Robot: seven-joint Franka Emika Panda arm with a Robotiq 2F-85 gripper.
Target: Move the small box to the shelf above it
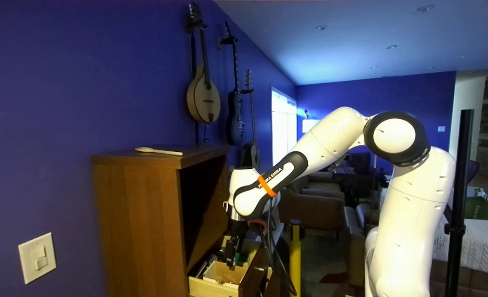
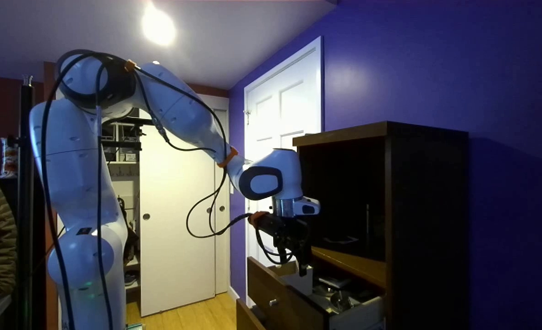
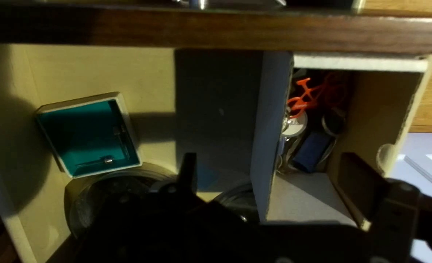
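Observation:
The small box (image 3: 272,109) is a pale open-topped cardboard box in the drawer, also visible in both exterior views (image 1: 217,271) (image 2: 302,280). It holds an orange bicycle figure, a blue item and other small things. My gripper (image 3: 270,157) is open and points down at the box, also in both exterior views (image 1: 232,256) (image 2: 293,266). In the wrist view one finger is left of the box's left wall, apart from it. The other overlaps the right wall; contact cannot be told. The shelf (image 2: 353,265) is the board of the cabinet's dark compartment above the drawer.
The open drawer (image 2: 293,307) has a dark wooden front. It also holds a green-lined tray (image 3: 88,135) and round clear containers (image 3: 117,190). The brown cabinet (image 1: 140,222) has a wooden spoon (image 1: 159,151) on top. A yellow post (image 1: 295,258) stands near the drawer.

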